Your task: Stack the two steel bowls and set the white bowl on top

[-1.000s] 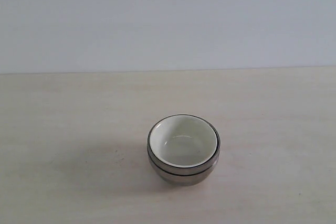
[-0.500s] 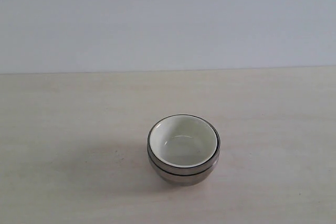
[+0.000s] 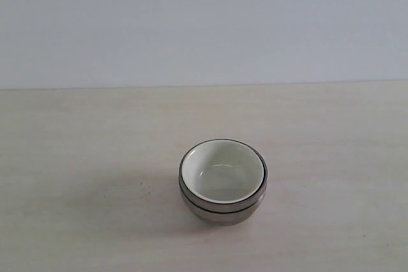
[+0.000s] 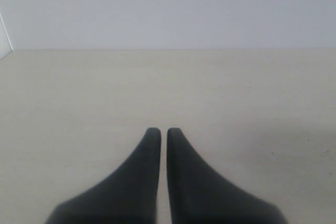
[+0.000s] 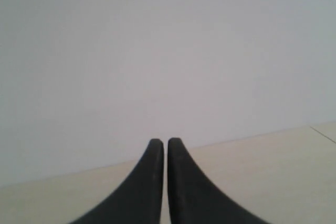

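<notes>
On the pale wooden table (image 3: pixel 76 157), 6 o'clock of exterior-view centre, two shiny round steel bowls (image 3: pixel 223 213) sit nested, cream-white round ceramic bowl (image 3: pixel 222 171) seated inside them. Black left gripper (image 4: pixel 159 132) and right gripper (image 5: pixel 160 142) are both closed, empty.

There is one small, round, cream-white ceramic bowl (image 3: pixel 222 171). There are two round, shiny steel bowls (image 3: pixel 222 214), counted by their two rims, one nested inside the other. One pale wood-grain tabletop (image 3: pixel 83 151) carries all three. Two black end effectors appear, the left end effector (image 4: pixel 159 132) and the right end effector (image 5: pixel 160 142), each with two tapered fingers (image 4: pixel 142 182).
</notes>
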Controlling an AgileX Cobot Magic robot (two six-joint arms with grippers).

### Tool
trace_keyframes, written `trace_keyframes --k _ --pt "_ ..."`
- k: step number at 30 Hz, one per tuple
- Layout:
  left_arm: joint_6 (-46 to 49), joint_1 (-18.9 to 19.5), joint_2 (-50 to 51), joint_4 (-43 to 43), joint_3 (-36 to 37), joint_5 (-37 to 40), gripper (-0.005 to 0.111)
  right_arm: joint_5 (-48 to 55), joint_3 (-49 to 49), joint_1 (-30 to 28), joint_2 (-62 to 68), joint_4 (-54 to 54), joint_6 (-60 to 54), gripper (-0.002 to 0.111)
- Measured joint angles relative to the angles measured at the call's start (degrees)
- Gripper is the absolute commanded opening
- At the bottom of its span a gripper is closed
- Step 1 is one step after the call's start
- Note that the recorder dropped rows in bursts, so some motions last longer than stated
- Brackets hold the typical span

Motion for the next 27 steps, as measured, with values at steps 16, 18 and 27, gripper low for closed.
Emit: trace_keyframes --k 16,18,27 --pt "0.0 0.0 0.0 0.0 0.0 0.0 0.004 0.82 0.0 2.52 0.0 -10.88 8.64 0.0" --pt "0.0 0.0 0.0 0.0 0.0 0.0 0.004 2.1 0.0 2.52 0.0 -19.19 16.48 0.0" --pt "0.0 0.0 0.0 0.0 0.0 0.0 0.004 6.71 0.0 2.52 0.0 -32.51 27.43 0.0"
